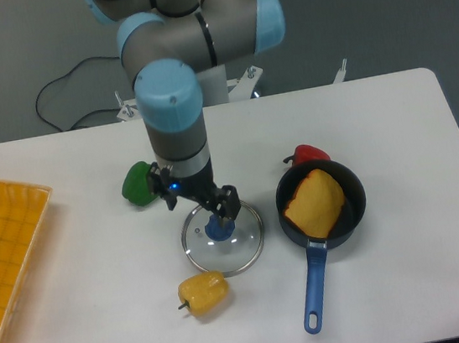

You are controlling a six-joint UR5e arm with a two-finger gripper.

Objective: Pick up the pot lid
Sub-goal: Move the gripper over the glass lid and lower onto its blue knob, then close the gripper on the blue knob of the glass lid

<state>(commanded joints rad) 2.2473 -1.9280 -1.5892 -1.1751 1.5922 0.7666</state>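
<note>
A: Trouble first, left to right?

B: Left edge: a big orange-yellow plastic tub, too far off to bump. Upper left: a shiny green pepper, easy to nudge with a swing to the left.

A: And the grey two-finger gripper?

B: Left of the middle, fingers spread apart, not pinching anything.

A: And the pot lid?

B: Middle of the frame, flat on the white table: a round, clear glass lid with a blue knob. Maybe a slip, from pinching too far up and left of the knob. Maybe a bang on the round black pan, from lifting crooked.

A: Now looks and feel?

B: Tub: straight sides. Green pepper: glossy, rounded. Lower middle: a fat, lumpy yellow pepper. Lid: see-through, with a thin shiny rim; knob round and smooth-looking. Right of the middle: a small, shiny red pepper. Just below: the dark, deep pan, with a golden-brown lump inside and a long blue handle pointing down.
</note>
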